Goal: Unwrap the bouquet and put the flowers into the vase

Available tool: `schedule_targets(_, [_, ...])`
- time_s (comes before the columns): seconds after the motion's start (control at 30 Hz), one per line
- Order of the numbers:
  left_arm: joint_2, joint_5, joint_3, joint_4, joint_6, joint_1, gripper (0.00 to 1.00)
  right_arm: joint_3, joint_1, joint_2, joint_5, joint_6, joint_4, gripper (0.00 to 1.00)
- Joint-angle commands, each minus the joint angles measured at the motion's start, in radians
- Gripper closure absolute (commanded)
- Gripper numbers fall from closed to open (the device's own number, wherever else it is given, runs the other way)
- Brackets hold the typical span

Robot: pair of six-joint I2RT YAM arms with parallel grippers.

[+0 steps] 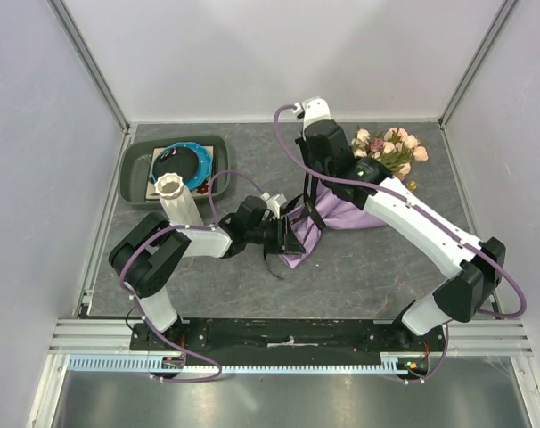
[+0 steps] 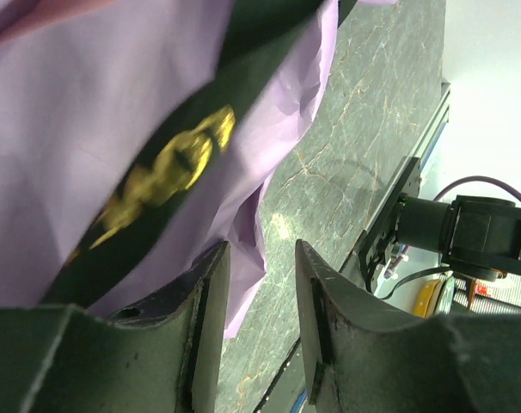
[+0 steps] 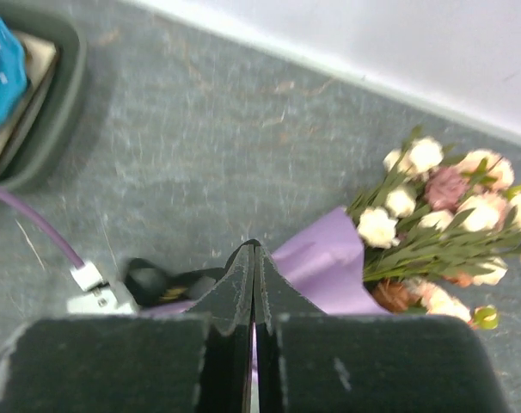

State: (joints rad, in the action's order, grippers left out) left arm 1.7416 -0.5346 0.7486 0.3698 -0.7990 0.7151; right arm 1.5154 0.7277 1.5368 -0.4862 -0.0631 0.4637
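The bouquet (image 1: 341, 214) lies on the table in its lilac wrapping paper (image 2: 71, 112). Its flowers (image 1: 390, 147), peach, cream and mauve roses (image 3: 441, 202), point to the far right. A black ribbon (image 2: 174, 163) with gold print crosses the paper. My right gripper (image 3: 254, 249) is raised high above the table, shut on a fold of that ribbon (image 3: 170, 288). My left gripper (image 2: 260, 249) is open at the wrap's lower end (image 1: 288, 234), with paper beside its left finger (image 2: 211, 284) and bare table showing in the gap. The white ribbed vase (image 1: 179, 201) stands upright by the left arm.
A dark grey tray (image 1: 132, 169) holding a blue ring (image 1: 185, 160) sits at the far left, behind the vase. A small yellow item (image 1: 412, 185) lies near the flowers. White walls enclose the table on three sides.
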Motion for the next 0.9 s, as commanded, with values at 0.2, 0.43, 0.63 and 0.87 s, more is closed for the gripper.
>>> schedule_targets(0.2, [-0.083, -0.019, 0.061, -0.015, 0.003, 0.01, 0.54, 0.454, 0.004, -0.078, -0.144, 0.094, 0.058, 1.0])
schedule_targets(0.43, [-0.143, -0.033, 0.087, -0.038, 0.014, 0.01, 0.52, 0.845, 0.004, -0.099, -0.124, 0.117, 0.085, 1.0])
schedule_targets(0.63, [-0.189, -0.042, 0.089, -0.063, 0.026, 0.01, 0.51, 0.798, 0.003, -0.252, -0.184, 0.167, 0.015, 1.0])
schedule_targets(0.87, [-0.307, -0.056, 0.072, -0.097, 0.018, 0.01, 0.49, 0.678, 0.004, -0.395, -0.488, 0.342, -0.01, 1.0])
